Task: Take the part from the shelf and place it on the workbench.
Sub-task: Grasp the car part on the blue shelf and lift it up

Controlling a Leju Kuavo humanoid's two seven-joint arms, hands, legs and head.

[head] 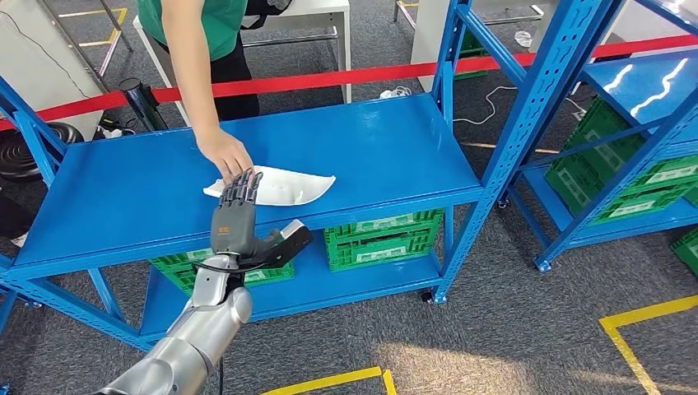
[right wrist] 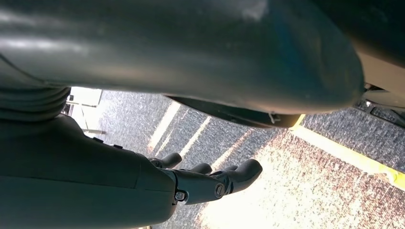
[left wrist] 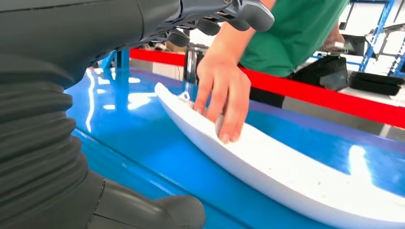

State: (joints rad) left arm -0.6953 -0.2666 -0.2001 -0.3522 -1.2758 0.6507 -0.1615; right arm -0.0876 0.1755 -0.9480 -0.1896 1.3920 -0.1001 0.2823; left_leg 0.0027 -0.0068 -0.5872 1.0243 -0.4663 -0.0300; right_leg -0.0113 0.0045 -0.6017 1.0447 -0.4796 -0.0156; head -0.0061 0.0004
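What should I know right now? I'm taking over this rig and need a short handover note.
Left hand: open, fingers spread over the near edge of the white part, not gripping it.
Right hand: hangs over the floor, holds nothing.
The part lies flat on the blue shelf; a person's hand rests on it.
Done: reach. Left: grip, lift, carry to the workbench.

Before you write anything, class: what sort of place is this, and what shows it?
Probably a warehouse or workshop test area: blue steel shelving, green plastic crates stored below, yellow floor markings and a red barrier tape.
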